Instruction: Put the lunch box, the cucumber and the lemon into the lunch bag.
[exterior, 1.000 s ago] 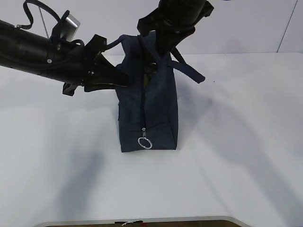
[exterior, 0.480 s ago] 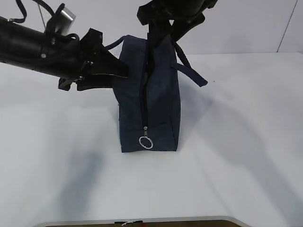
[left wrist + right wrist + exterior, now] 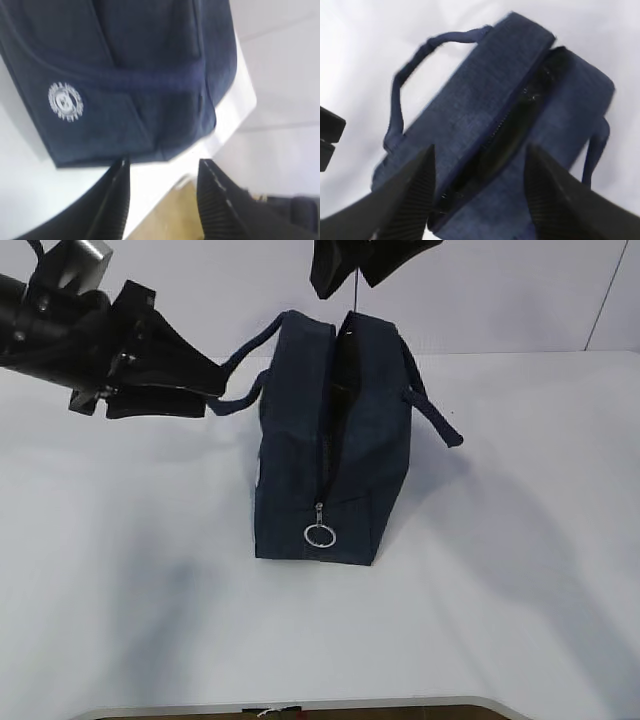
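Over on the left, the left gripper (image 3: 205,390), a black two-fingered claw on a thick black arm, hangs above the white table (image 3: 520,570) beside the bag, near the left loop handle (image 3: 245,375). In its own wrist view the 2 ribbed fingers (image 3: 117,200) stand apart with nothing between them, so it is open and empty, looking at the bag's side with its round white logo (image 3: 65,101).

In the middle stands the large dark navy fabric lunch bag (image 3: 290,470), upright on the table, its top zipper parted into a dark slot (image 3: 515,130) and the metal ring pull (image 3: 319,534) hanging low on the near end.

Above the bag's mouth hovers the right gripper (image 3: 352,265); its wrist view shows both black fingers (image 3: 407,200) spread wide over the slot, gripping nothing. The right loop handle (image 3: 435,415) droops off to the right.

I can't see the lunch box, the cucumber or the lemon anywhere on the table; whether all 3 are down inside the bag I can't tell, since the slot is just black.

My worry: that slot looks narrow, and the soft walls could sag shut. If either claw drops, it could snag a handle or the zipper edge and tip the bag over.
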